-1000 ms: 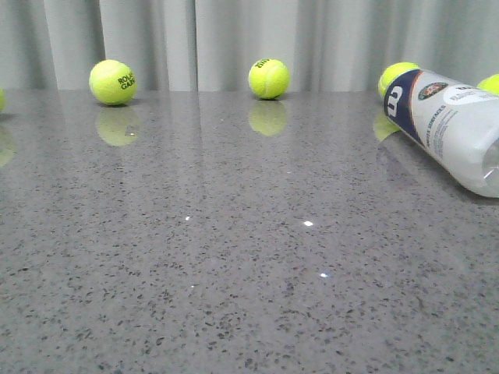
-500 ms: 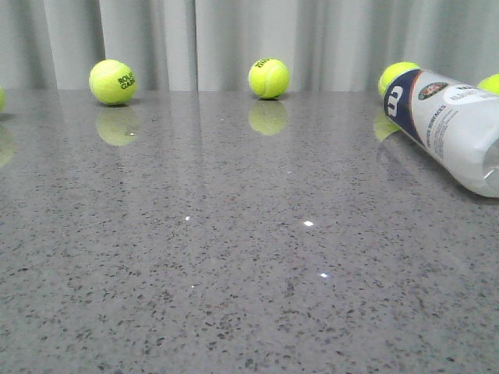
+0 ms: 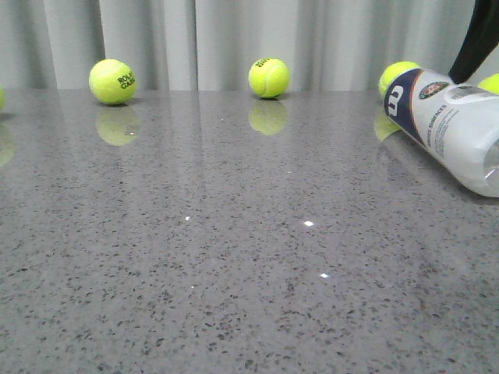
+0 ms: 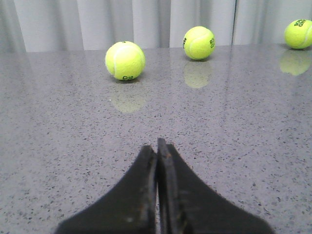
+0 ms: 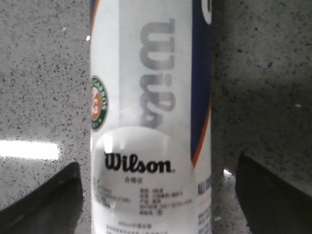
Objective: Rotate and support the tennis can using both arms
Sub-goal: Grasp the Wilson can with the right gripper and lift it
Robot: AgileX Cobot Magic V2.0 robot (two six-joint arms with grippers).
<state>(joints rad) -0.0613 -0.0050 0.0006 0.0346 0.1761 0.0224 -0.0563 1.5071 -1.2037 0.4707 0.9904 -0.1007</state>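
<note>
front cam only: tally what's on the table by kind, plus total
tennis can: 1, lying on its side
tennis balls: 5 (one partly behind the tennis can, one cut off by the right edge, one only a sliver at the left edge)
Total: 6

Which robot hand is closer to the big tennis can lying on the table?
The right. The right gripper hangs open straddling the tennis can, one finger on each side. The left gripper is shut over bare table, facing only tennis balls, with no can in its view.
</note>
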